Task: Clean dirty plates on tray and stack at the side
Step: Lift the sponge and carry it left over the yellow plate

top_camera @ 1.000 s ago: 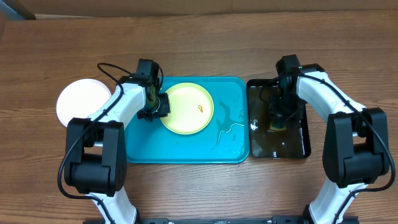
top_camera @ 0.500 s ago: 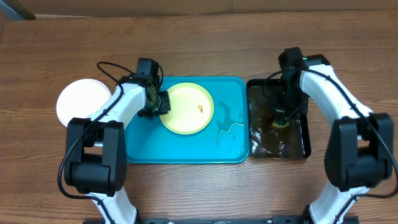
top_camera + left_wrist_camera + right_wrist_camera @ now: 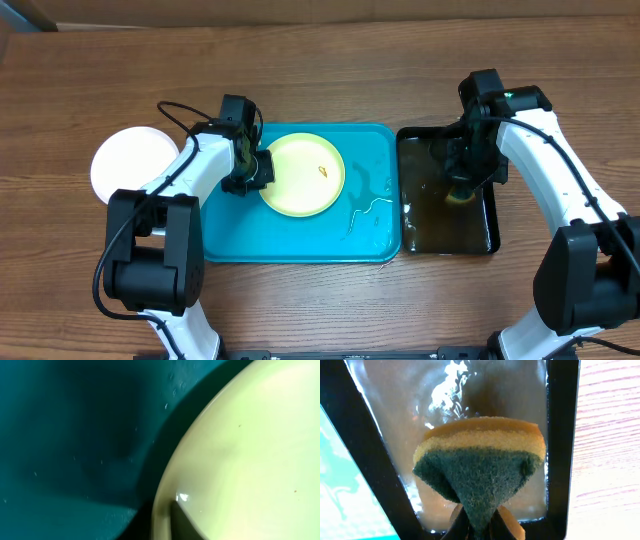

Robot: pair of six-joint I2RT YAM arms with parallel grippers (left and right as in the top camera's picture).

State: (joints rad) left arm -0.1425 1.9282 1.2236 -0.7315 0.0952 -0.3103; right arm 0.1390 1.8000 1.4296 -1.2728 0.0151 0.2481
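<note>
A pale yellow-green plate (image 3: 303,175) with an orange speck lies in the turquoise tray (image 3: 300,240). My left gripper (image 3: 250,170) sits at its left edge. In the left wrist view the plate (image 3: 250,450) rim runs between the jaws of the left gripper (image 3: 162,525), one dark finger (image 3: 182,522) on the inner side, pinching it. A white plate (image 3: 130,165) rests on the table left of the tray. My right gripper (image 3: 462,180) is shut on a yellow and green sponge (image 3: 480,460), held above the black tray (image 3: 562,435).
The black tray (image 3: 450,230) stands right of the turquoise one and holds brownish water. Water streaks lie on the right part of the turquoise tray. Bare wooden table (image 3: 320,70) surrounds both trays.
My right gripper has risen with the sponge and shifted right and toward the back of the black tray. The left jaws have narrowed onto the plate rim; the plate stays put.
</note>
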